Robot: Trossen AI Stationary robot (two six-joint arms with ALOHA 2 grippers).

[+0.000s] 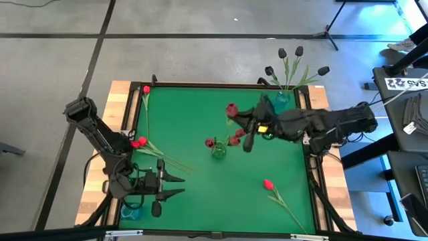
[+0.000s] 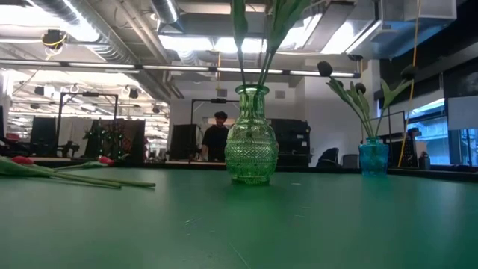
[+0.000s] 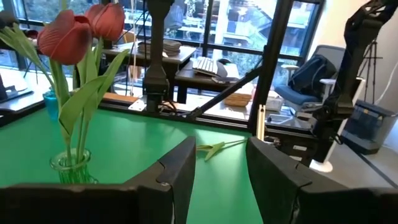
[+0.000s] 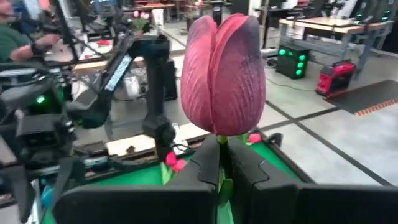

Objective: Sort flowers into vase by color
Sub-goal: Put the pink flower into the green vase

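My right gripper [image 1: 242,120] hangs over the middle of the green table [image 1: 200,107], shut on a dull pink-red tulip [image 4: 221,74]. Its head [image 1: 231,109] is just far of the green glass vase [image 1: 219,150], which holds pink-red tulips [image 3: 74,34]. A blue vase [image 1: 281,98] at the far right holds black tulips [image 1: 282,53]. Bright red tulips lie flat on the table at the left [image 1: 139,142], at the far left [image 1: 146,90] and at the near right [image 1: 268,184]. My left gripper [image 1: 177,186] stands open near the near left corner, pointing toward the table's right, with nothing between its fingers [image 3: 180,174]. My right gripper pinches the tulip's stem just under the head [image 4: 221,144] between its two fingers. The fingers come about level from the table's right. The head stands upright above them, and the flower is lifted clear of the table.
A small blue vase [image 1: 130,213] stands at the near left corner beside my left arm. A wooden border [image 1: 120,100] runs along the table's left side. In the low view a person [image 2: 217,138] stands in the room beyond the far edge.
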